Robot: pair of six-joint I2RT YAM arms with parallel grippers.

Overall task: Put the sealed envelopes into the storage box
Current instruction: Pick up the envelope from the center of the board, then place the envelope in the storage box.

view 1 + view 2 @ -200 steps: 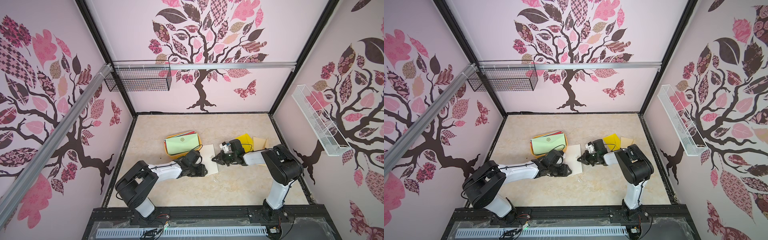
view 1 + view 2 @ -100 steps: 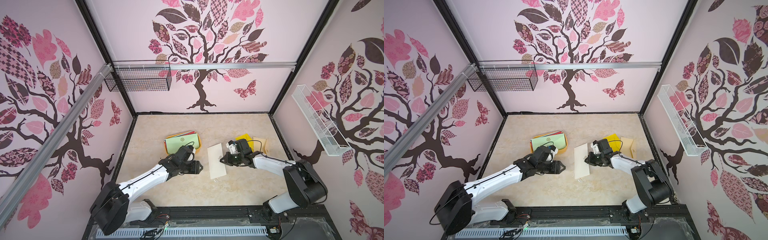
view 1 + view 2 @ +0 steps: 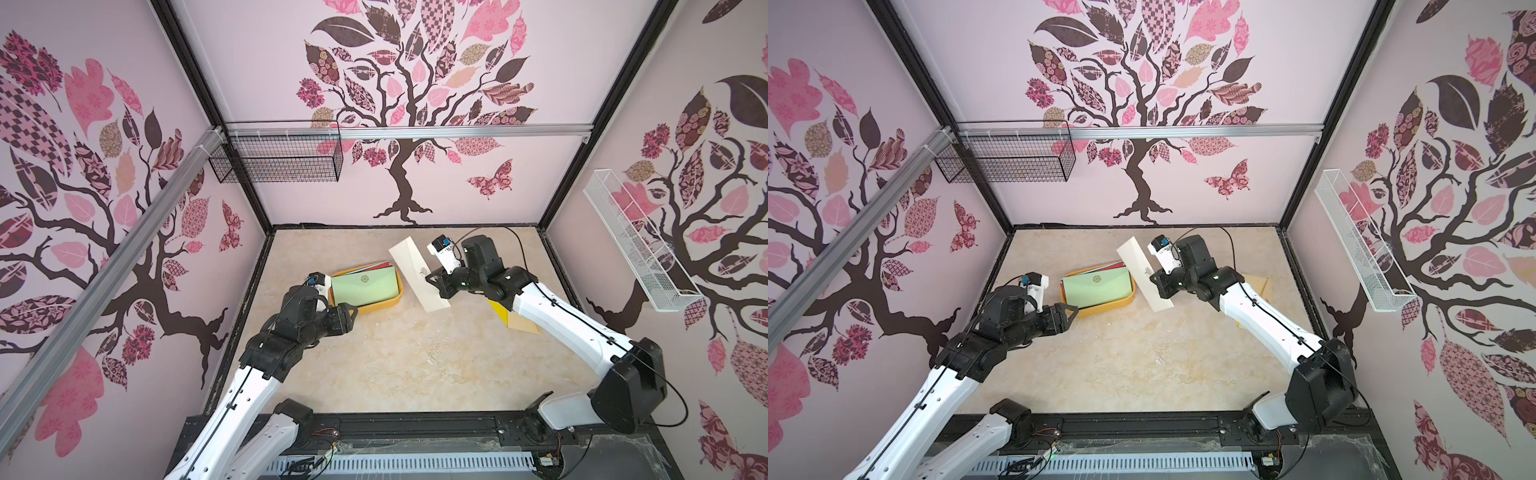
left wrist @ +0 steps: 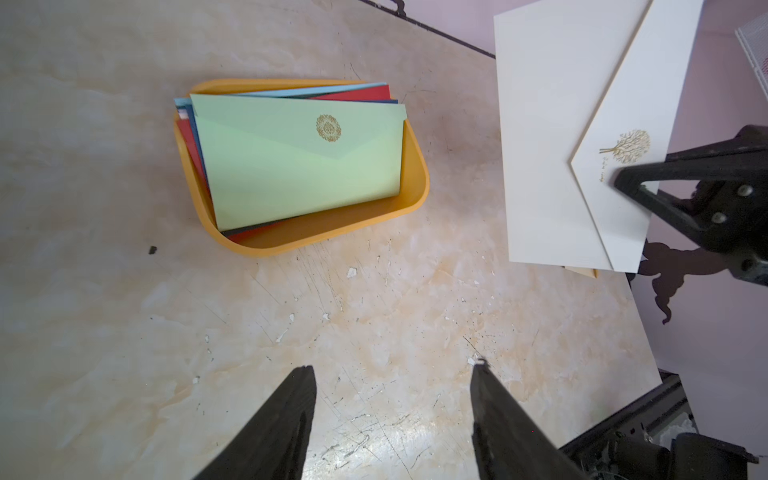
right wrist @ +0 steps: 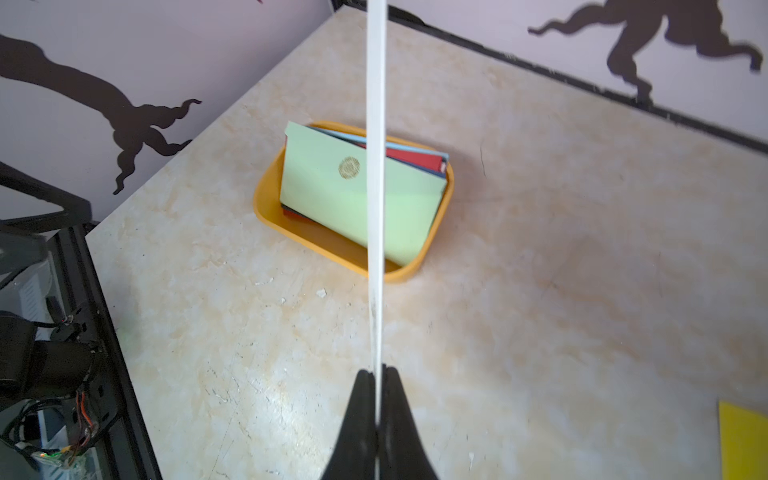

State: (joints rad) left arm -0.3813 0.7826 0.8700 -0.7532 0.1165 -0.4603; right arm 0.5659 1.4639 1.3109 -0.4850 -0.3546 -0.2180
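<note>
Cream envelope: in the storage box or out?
Out. The right end effector is shut on the cream envelope, holding it beside the storage box; a pale green envelope tops the stack inside.

Orange-yellow storage box [image 4: 324,237]; pale green envelope [image 4: 299,174], gold round emblem [image 4: 328,128]; cream envelope [image 4: 540,145], gold tree emblem [image 4: 627,146]; yellow envelope [image 5: 744,440].

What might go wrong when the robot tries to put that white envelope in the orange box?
The right gripper pinches the cream envelope only near one edge, so it may swing or slip out.
The storage box already holds a stack, with the pale green envelope lying askew on top, so the new one might slide over the rim.
The open left gripper sits close to the box and might nudge it.
</note>
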